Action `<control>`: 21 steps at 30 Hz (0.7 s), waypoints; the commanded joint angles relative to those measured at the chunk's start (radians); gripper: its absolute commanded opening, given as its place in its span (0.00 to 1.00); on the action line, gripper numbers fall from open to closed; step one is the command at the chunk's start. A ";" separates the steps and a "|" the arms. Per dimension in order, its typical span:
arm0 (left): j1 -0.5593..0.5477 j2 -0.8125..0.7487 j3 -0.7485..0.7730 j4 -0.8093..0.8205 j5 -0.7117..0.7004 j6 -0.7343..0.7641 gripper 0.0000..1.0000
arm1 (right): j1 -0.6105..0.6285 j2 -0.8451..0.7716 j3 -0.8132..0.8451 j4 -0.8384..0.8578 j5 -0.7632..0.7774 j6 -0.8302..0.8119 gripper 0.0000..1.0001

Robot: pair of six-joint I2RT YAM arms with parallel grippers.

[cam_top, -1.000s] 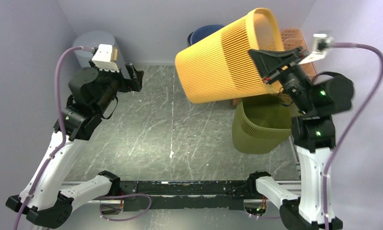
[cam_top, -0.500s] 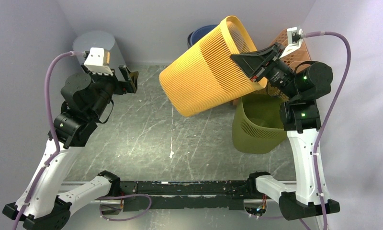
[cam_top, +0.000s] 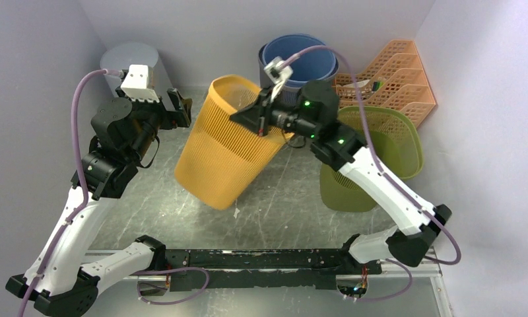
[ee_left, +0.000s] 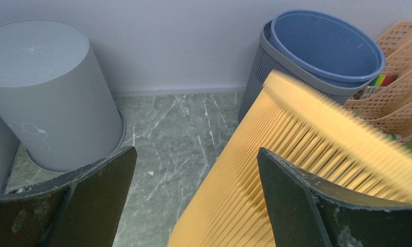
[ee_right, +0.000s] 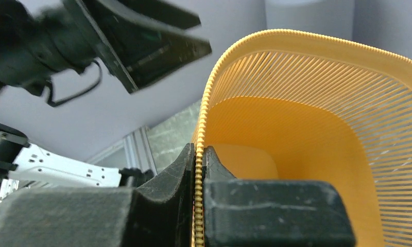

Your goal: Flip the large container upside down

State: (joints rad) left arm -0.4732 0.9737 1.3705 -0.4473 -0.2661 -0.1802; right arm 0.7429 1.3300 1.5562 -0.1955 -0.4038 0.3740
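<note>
The large container is a yellow-orange slatted basket (cam_top: 218, 158) standing tilted left of the table's middle, mouth up and leaning toward the back, base low near the table. My right gripper (cam_top: 246, 119) is shut on its rim, one finger inside and one outside, which the right wrist view shows closely (ee_right: 199, 154) against the basket's inner wall (ee_right: 296, 128). My left gripper (cam_top: 182, 109) hangs open just left of the basket's mouth. In the left wrist view the gripper (ee_left: 196, 198) holds nothing, and the basket's side (ee_left: 307, 154) fills the right half behind the right finger (ee_left: 296, 206).
A grey cylinder (cam_top: 126, 59) stands at the back left. A blue bin nested in a grey one (cam_top: 299, 58) is at the back centre, with orange racks (cam_top: 393, 72) to its right. A green basket (cam_top: 380, 152) stands on the right, under my right arm.
My right arm has swung the basket from high on the right down and to the left, turning it from mouth-sideways to mouth-up. The left arm has barely moved.
</note>
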 commanded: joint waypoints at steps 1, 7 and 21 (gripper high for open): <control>-0.008 -0.017 0.011 -0.007 -0.053 0.011 1.00 | 0.062 0.003 -0.025 0.117 0.183 -0.076 0.00; -0.008 -0.028 0.003 -0.018 -0.086 0.021 1.00 | 0.128 0.055 -0.106 0.156 0.279 -0.087 0.00; -0.008 -0.038 -0.061 -0.021 -0.158 0.023 1.00 | 0.443 0.238 -0.054 0.041 0.809 -0.269 0.09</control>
State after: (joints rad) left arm -0.4732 0.9390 1.3190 -0.4625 -0.3847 -0.1719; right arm 1.1862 1.5719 1.5078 -0.1665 0.2142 0.1280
